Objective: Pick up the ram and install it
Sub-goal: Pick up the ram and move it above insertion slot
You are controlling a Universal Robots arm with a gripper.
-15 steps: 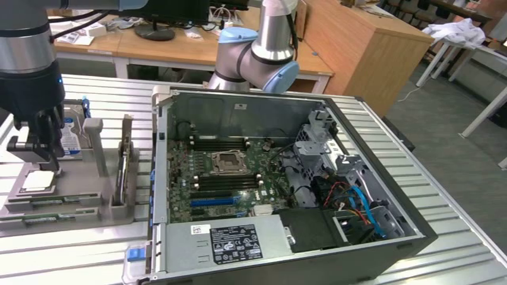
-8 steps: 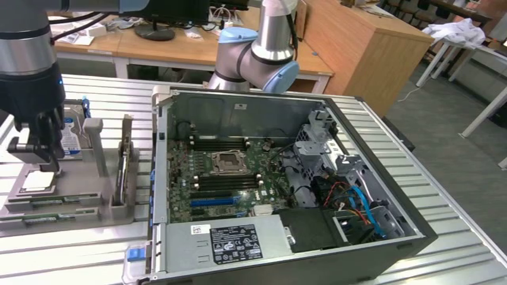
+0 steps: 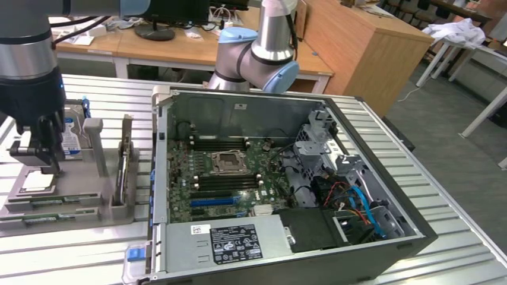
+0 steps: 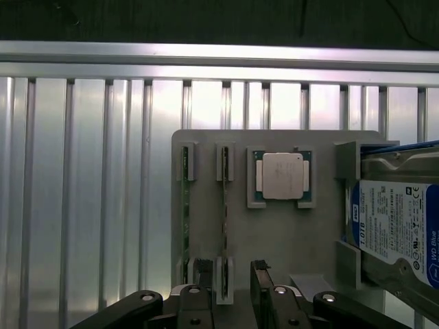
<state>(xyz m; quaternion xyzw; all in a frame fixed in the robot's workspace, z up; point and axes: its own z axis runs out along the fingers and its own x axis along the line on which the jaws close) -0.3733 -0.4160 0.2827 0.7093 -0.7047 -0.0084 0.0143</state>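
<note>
Gripper (image 3: 38,155) hangs part open and empty over the grey holder (image 3: 79,205) on the slatted metal table (image 3: 431,178), beside the open computer case (image 3: 277,178); wooden desks (image 3: 348,47) stand behind. From the wrist, its spread jaws line up over the ram (image 4: 224,205), standing on edge in the holder.

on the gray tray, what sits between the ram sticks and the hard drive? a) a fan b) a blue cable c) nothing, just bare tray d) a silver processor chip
d: in the wrist view the silver processor chip lies in a square pocket of the gray tray, with the ram sticks on one side and the hard drive on the other.
</note>
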